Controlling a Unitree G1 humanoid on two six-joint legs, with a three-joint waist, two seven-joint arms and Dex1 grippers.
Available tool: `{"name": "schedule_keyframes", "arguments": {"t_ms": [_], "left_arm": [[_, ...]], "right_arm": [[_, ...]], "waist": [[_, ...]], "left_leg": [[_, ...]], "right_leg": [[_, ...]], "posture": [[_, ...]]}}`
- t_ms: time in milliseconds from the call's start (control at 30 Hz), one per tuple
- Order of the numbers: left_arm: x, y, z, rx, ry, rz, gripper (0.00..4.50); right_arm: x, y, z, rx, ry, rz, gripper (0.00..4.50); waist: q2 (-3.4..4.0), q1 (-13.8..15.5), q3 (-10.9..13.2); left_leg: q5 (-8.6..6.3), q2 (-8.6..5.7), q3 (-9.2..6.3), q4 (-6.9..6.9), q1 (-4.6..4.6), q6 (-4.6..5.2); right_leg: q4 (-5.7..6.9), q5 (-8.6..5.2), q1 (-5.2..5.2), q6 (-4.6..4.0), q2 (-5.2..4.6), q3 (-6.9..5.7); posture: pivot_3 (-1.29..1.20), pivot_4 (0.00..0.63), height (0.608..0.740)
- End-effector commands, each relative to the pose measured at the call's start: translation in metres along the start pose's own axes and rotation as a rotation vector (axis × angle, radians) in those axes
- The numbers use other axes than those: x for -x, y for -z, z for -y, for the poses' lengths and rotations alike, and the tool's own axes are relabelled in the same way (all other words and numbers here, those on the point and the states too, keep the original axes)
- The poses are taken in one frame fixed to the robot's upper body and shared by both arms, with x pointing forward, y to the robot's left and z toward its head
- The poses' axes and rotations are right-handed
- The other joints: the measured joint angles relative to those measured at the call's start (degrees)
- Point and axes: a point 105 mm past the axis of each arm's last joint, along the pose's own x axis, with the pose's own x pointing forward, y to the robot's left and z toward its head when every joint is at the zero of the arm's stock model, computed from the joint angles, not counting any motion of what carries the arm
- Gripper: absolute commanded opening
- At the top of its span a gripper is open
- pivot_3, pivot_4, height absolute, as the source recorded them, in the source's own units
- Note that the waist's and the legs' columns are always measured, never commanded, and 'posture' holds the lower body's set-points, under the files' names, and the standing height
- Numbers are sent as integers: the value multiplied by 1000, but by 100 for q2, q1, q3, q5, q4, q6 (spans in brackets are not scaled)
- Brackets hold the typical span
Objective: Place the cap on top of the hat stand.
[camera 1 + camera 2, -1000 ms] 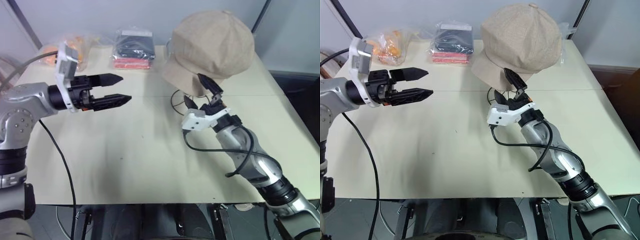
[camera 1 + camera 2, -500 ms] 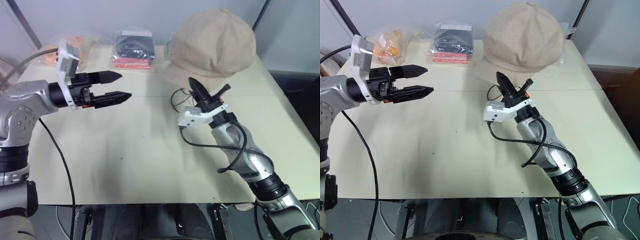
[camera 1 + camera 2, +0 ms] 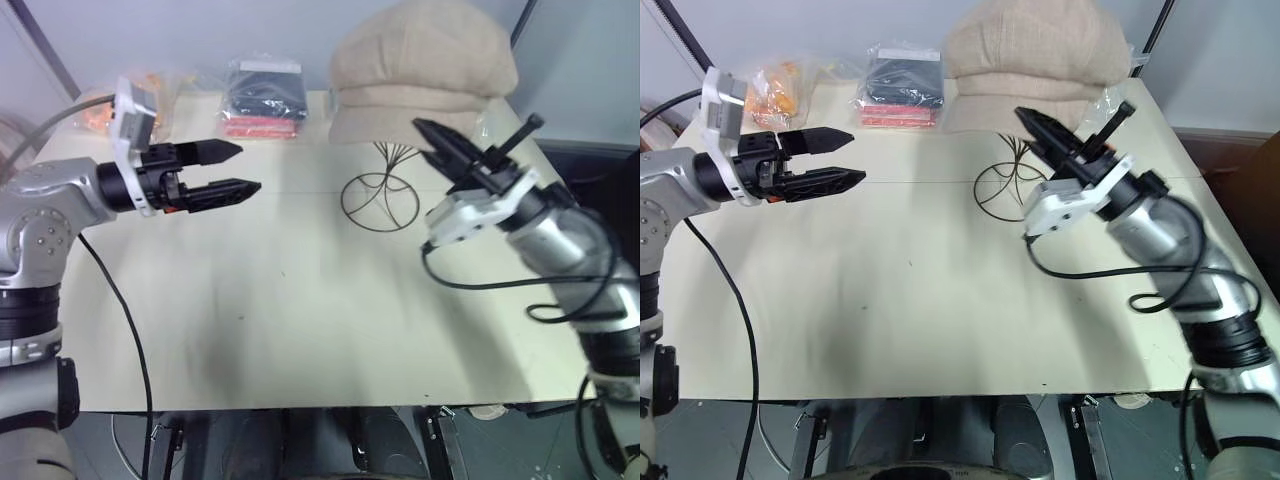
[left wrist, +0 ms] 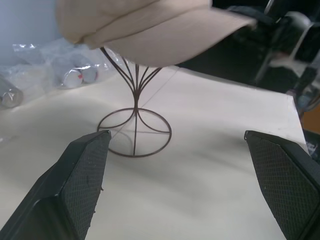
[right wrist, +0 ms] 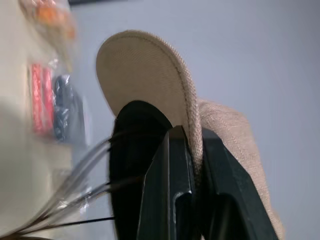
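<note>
At the far side of the cream table (image 3: 250, 300), my right gripper (image 3: 440, 140) is raised toward the beige cap (image 3: 425, 65), its two black fingers (image 5: 172, 185) pinched together on the edge of the cap's band; my right wrist view shows the fabric rim running down between them, with the brim curving away above. The cap sits high on the hat stand (image 3: 380, 195), covering the stand's wire top, so that only the dark wires narrowing into the stem and the round wire base show beneath it on the table. The brim points toward me.

My left gripper (image 3: 235, 170) hangs level over the table, well apart from the cap and the stand, its fingers (image 4: 82, 180) spread wide and holding nothing. It points across toward the stand, and the base ring shows between the two fingers in my left wrist view.

Behind my left gripper, at the table's far edge, lie a bagged dark bundle with red edges (image 3: 265, 98) and a clear bag of orange things (image 3: 150, 95).
</note>
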Motion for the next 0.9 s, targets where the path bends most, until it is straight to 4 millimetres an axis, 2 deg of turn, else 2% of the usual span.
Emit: {"name": "schedule_keyframes", "arguments": {"t_ms": [33,200,267,400,633,667,700,900], "left_arm": [[3,-14,0,-59,-4,33,4500],[3,-15,-1,-60,-6,38,4500],[3,-16,-2,-61,-9,42,4500],[3,-17,-2,-67,-13,41,4500],[4,-21,-3,-76,-20,41,4500],[4,-21,-3,-77,-20,41,4500],[4,-21,-3,-77,-19,41,4500],[3,-21,-3,-77,-11,43,4500]], "right_arm": [[9,13,10,-23,3,77,44],[15,42,-4,-43,-65,67,44],[18,56,-18,-60,-120,51,44],[22,65,-36,-74,-182,57,44],[20,78,-37,-110,-152,8,44],[20,80,-36,-113,-143,-5,722],[21,83,-34,-113,-133,-24,1008],[37,93,-29,-24,-142,-132,4039]], "waist": [[0,-5,0],[2,-10,1],[2,-24,1],[1,-19,1],[1,-75,1],[1,-86,1],[1,-95,2],[2,-119,2]], "left_leg": [[0,0,2,-2,3,0],[0,0,7,-2,5,0],[0,-1,8,-2,6,0],[1,-1,7,-2,7,-1],[4,-2,6,-2,8,-6],[4,-2,5,-2,10,-6],[4,-2,4,-3,11,-6],[4,-1,4,-10,11,-6]], "right_leg": [[-1,0,1,0,0,2],[-1,0,2,0,0,8],[-1,0,2,0,0,9],[-2,0,4,0,0,8],[0,0,6,0,-1,9],[0,0,8,0,-1,9],[-1,0,9,0,-1,9],[-1,0,6,0,-1,9]], "posture": [[0,150,740],[0,150,740],[0,150,740],[0,150,740],[0,150,740],[0,150,740],[0,150,740],[0,150,740]]}}
